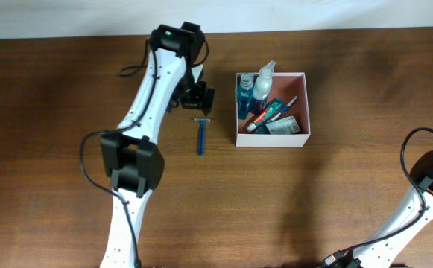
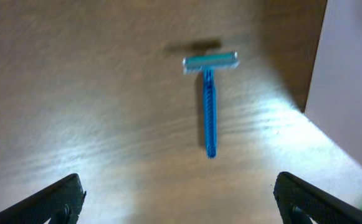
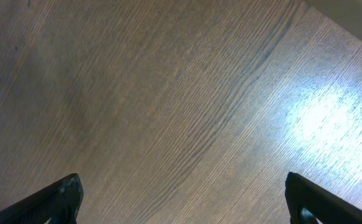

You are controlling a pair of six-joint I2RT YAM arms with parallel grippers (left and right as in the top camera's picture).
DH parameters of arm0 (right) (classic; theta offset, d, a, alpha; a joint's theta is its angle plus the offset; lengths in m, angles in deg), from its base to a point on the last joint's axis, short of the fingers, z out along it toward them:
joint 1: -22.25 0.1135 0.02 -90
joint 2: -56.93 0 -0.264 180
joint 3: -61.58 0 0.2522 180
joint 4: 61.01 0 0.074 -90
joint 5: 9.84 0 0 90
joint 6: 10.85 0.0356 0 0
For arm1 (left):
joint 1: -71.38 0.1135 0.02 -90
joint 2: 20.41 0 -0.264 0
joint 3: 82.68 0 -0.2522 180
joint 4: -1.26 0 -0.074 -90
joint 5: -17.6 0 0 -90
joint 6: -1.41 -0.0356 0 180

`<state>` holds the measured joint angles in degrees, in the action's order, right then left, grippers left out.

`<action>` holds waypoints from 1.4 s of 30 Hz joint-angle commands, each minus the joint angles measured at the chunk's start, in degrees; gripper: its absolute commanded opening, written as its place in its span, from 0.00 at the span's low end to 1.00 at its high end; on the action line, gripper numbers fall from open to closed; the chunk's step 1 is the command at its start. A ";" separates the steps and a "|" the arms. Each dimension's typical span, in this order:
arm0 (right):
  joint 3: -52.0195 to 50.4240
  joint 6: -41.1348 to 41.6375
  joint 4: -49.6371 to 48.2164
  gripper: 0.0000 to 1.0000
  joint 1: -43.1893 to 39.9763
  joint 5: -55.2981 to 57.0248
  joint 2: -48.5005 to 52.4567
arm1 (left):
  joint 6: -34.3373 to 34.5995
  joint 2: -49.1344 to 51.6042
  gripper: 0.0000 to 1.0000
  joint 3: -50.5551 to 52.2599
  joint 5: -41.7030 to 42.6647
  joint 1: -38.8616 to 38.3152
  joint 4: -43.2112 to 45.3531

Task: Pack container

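The container point(image 1: 272, 140) is a square white-walled box with a pinkish inside, right of the table's middle. It holds blue bottles point(image 1: 244, 93), a spray bottle point(image 1: 263, 82), a toothpaste tube point(image 1: 270, 114), a toothbrush and a small carton. A blue razor point(image 1: 200, 134) lies on the table left of it, head toward the far side. It also shows in the left wrist view point(image 2: 209, 102). My left gripper point(image 1: 196, 100) is open and empty just beyond the razor's head, with both fingers wide apart point(image 2: 177, 199). The container's white wall point(image 2: 349, 93) is at that view's right. My right gripper point(image 3: 181, 199) is open over bare table.
The right arm point(image 1: 425, 186) sits at the table's right edge, far from the container. The left arm point(image 1: 145, 112) stretches from the front edge to the back of the table.
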<state>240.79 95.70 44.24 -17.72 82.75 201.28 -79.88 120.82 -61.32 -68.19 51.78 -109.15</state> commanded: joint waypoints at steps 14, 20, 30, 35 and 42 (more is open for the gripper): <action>0.46 0.44 -0.02 0.99 0.24 0.90 -0.37 | 2.64 -4.39 1.00 7.87 -0.59 -1.38 2.78; 0.46 0.46 -0.02 0.99 0.24 0.90 -0.37 | 5.27 -4.33 1.00 11.67 -3.58 -2.12 4.46; 0.46 0.46 -0.02 0.99 0.24 0.90 -0.37 | 4.52 -4.33 0.99 17.79 -2.89 -2.45 9.07; 0.46 0.44 -0.02 0.99 0.24 0.90 -0.37 | 4.50 -4.33 0.99 19.39 -2.95 -2.82 10.40; 0.46 0.46 -0.02 0.99 0.24 0.90 -0.37 | 4.48 -4.33 0.99 21.11 -2.95 -2.82 13.11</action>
<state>240.79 95.68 44.24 -17.72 82.75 201.28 -75.64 117.74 -41.76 -70.95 49.20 -96.67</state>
